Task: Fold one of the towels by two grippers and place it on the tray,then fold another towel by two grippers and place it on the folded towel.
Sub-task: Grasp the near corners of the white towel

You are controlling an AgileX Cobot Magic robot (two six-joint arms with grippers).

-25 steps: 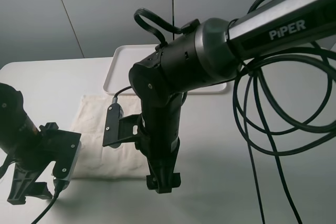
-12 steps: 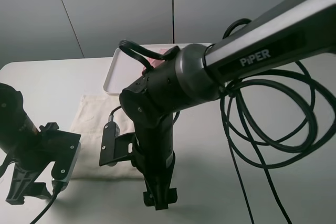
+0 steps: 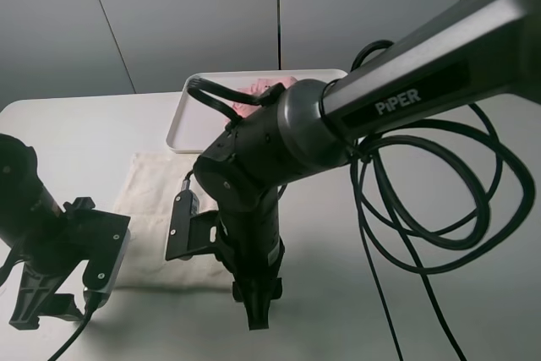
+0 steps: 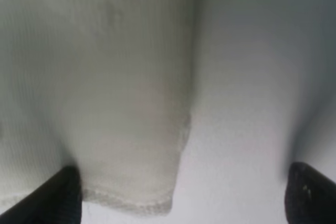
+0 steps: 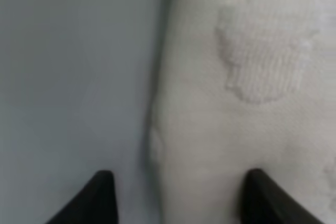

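Note:
A white towel (image 3: 144, 200) lies flat on the table, partly hidden by my right arm. A pink towel (image 3: 262, 90) lies on the white tray (image 3: 188, 116) at the back. My left gripper (image 3: 42, 310) is open at the towel's near left corner. In the left wrist view (image 4: 184, 203) one fingertip (image 4: 65, 198) is over the towel corner (image 4: 131, 129) and the other is over bare table. My right gripper (image 3: 256, 310) is open at the towel's near right edge. In the right wrist view (image 5: 181, 203) it straddles the towel's edge (image 5: 236, 103).
Black cables (image 3: 423, 209) from the right arm hang over the table's right side. The table top lies just below both grippers. A grey wall stands behind the tray.
My right arm has lowered and come forward toward the towel's near right edge, uncovering the pink towel on the tray. The left arm has not moved.

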